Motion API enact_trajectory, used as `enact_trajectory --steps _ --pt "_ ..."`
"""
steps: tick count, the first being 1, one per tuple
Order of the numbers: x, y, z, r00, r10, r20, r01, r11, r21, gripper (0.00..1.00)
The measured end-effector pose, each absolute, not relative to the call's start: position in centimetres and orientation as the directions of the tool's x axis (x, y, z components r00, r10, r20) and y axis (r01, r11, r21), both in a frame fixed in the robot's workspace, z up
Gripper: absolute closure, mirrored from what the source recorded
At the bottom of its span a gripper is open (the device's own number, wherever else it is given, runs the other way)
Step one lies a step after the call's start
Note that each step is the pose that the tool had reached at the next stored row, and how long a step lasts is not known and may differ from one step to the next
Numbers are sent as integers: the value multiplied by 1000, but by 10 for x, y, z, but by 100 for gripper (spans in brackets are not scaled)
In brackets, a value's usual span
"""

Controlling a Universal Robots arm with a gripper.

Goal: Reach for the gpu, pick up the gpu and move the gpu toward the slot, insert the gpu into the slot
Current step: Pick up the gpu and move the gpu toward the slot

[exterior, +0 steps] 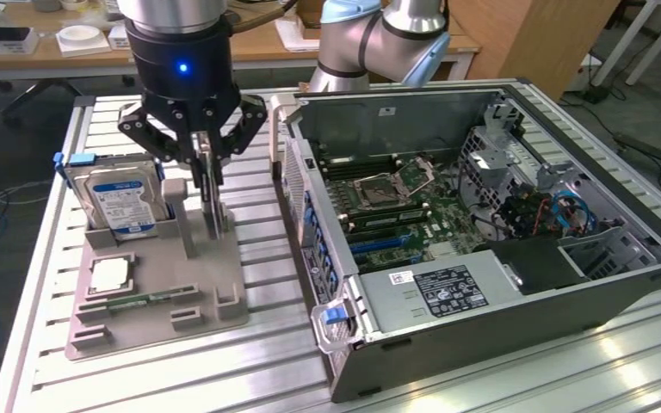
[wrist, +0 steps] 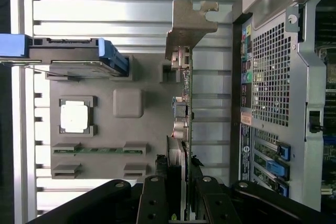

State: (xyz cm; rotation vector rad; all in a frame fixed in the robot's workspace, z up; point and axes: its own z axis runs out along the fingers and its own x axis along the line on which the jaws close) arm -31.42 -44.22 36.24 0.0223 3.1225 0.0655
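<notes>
Gpu (wrist: 185, 93): standing on edge directly beneath the gripper (exterior: 206, 168), whose fingers are clamping its flat faces. The case (exterior: 606, 284) beside the gripper is lying open, exposing the slot (exterior: 382, 245); the holder (exterior: 152, 323) below is keeping the card upright for gripping.

— Where's the arm (exterior: 176, 30)?
— Coming straight down, wrist vertical, a blue light glowing on it.
— And the gripper (exterior: 206, 185)?
— Pointing down, outer links splayed, fingers (wrist: 174, 166) drawn close, one on each flat face of the gpu (exterior: 216, 217), pinching it.
</notes>
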Motion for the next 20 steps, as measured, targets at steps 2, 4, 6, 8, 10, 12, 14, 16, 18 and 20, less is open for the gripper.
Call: enact_trajectory --steps 2,4,6,8,10,12,14,16,18,20 --pt "-314 -442 364 -1000 15 -18 14 999 42 74" --pt "-314 -442 366 -1000 15 -18 14 999 42 74" --pt "-314 -442 368 -1000 15 -18 14 999 42 74" --pt "-314 -442 370 -1000 15 -18 14 999 42 74" --pt "-314 -442 372 -1000 15 -18 14 999 42 74" --pt "-314 -442 374 -1000 15 -18 14 999 42 74" --pt "-314 -442 376 -1000 15 -18 14 999 42 74" --pt "-314 -442 377 -1000 15 -18 14 999 42 74" --pt "-314 -442 379 -1000 15 -18 14 999 42 74" --pt "-314 -442 379 -1000 15 -18 15 999 42 74"
